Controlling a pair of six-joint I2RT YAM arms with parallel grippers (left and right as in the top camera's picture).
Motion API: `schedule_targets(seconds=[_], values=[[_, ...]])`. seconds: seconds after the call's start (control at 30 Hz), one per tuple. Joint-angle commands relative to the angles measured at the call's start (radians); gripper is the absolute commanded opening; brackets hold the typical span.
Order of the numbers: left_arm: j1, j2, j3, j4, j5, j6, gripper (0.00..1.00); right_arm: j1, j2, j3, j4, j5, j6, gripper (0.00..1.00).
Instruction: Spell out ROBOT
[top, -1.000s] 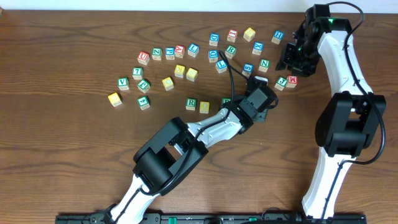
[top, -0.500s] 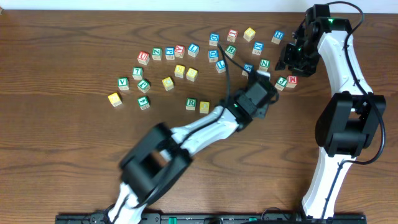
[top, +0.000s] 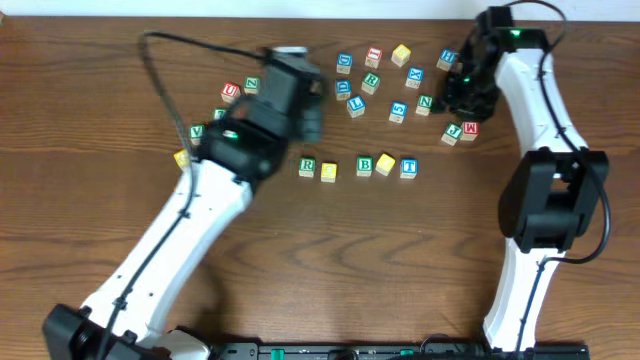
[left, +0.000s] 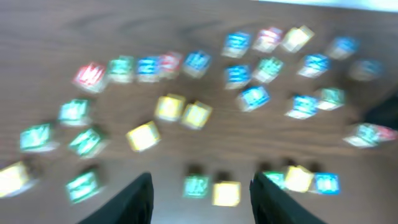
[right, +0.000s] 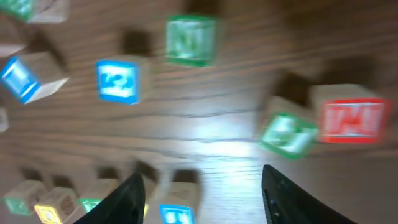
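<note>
The word appears laid out near the middle of the desk (top: 420, 260): the green R cube (top: 307, 167), a first yellow cube (top: 329, 172), the green B cube (top: 364, 165), a second yellow cube (top: 385, 164) and the blue T cube (top: 408, 167) are set in one line. The long axis of the line runs parallel to the desk's near edge, and it is read from the robot's left to its right, with the letter faces turned upward. The R and its yellow neighbour are touching or nearly so, as are the last three. A small gap is left between the first yellow cube and the B.

The placing step is judged finished. At most, closing that gap with a gentle sideways nudge may be called for, without the line being skewed.

The left gripper (left: 202, 183) is held spread and empty above the spare cubes (top: 400, 53) towards the far edge. The right gripper (right: 202, 186) is likewise spread, with nothing pinched.
</note>
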Motion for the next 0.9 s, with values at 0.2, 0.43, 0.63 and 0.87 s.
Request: schedule_targets(seconds=[0.2,0.43,0.63,0.87], values=[[0.294,0.039,0.001,-0.156,-0.003,-0.098,0.5,0.204,-0.033,0.018,0.022,0.022,0.008,0.41],[0.402,0.057,0.001,-0.156,-0.002,-0.094,0.5,0.303,-0.033,-0.018,0.042,0.029,0.018,0.13],[0.419,0.068,-0.005,-0.157,-0.002,-0.095,0.5,0.354,-0.033,-0.072,0.062,0.159,0.067,0.01],[0.419,0.07,-0.024,-0.156,-0.002,-0.095,0.56,0.376,-0.033,-0.112,0.071,0.151,0.067,0.01]])
